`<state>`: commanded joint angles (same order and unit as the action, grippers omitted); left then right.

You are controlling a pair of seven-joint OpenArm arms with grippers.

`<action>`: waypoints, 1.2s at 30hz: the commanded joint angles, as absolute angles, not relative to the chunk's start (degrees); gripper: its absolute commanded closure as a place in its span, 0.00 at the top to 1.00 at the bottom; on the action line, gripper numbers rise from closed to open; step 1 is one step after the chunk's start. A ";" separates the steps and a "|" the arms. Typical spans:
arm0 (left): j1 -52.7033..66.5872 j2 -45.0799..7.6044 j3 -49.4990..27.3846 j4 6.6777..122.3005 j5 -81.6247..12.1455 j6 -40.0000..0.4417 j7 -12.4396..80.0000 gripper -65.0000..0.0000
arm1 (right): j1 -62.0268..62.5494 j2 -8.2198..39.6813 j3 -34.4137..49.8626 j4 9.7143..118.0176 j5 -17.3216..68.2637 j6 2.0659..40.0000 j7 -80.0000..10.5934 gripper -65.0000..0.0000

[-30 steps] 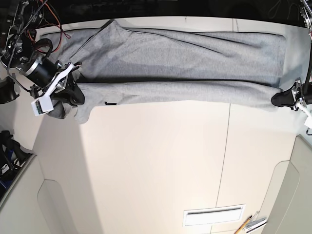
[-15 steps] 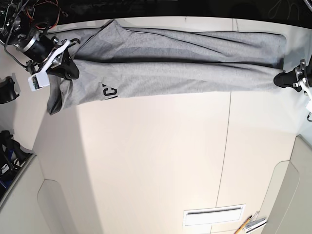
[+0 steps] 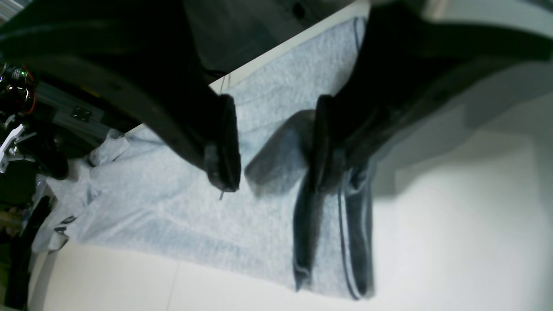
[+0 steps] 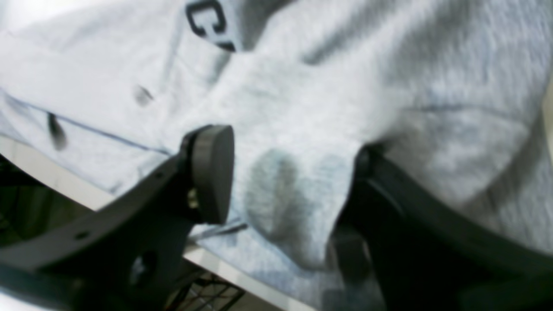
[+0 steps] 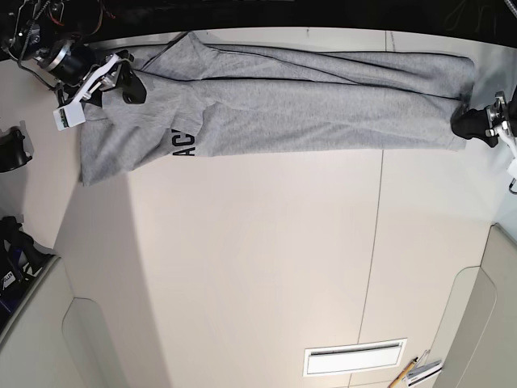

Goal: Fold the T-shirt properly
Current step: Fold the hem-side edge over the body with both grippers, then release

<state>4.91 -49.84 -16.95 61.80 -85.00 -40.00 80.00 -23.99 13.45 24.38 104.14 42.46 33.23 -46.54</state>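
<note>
Grey heather cotton, the T-shirt lay as a long folded band along the far edge of the counter, reaching from the far left corner almost to the far right one. Half a second before, the near layer had been carried lower and showed only a sliver of black lettering; now that layer had been drawn up toward the far edge and laid flat, with more of the print exposed. This suggested the lengthwise fold was finished and the cloth had just been let go.

At the right gripper, by the far left corner, the jaws stood wide apart with the shirt's sleeve end lying loose beneath the gap, though the blur made contact hard to judge. The left gripper, at the hem near the far right corner, also had its jaws spread, fabric visible between them but not pinched.
</note>
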 joint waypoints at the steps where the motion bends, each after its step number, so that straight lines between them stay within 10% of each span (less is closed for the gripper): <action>1: 4.93 -50.28 -17.87 61.82 -85.00 -40.00 80.00 0.46 | -23.88 13.43 24.43 105.06 42.50 33.26 -46.59 0.51; 6: 5.15 -51.11 -29.56 61.82 -85.00 -40.00 80.00 0.48 | -23.18 13.28 24.47 110.02 42.39 33.26 -46.89 0.51; 10: 7.84 -51.05 -32.71 61.82 -85.00 -40.00 80.00 0.69 | -23.18 13.30 24.47 110.19 40.21 33.21 -45.19 0.51; 25: 16.51 -40.49 -32.69 61.82 -80.73 -40.00 75.88 0.69 | -23.03 13.30 24.47 106.26 39.42 33.23 -42.83 0.51; 31: 16.51 -37.85 -32.60 61.82 -79.20 -40.00 76.12 0.69 | -19.18 13.30 24.47 95.31 39.44 33.30 -42.89 0.04; 36: 16.53 -37.01 -32.14 61.82 -76.86 -40.00 76.12 0.69 | -17.65 13.30 24.47 92.47 41.45 33.47 -43.70 0.00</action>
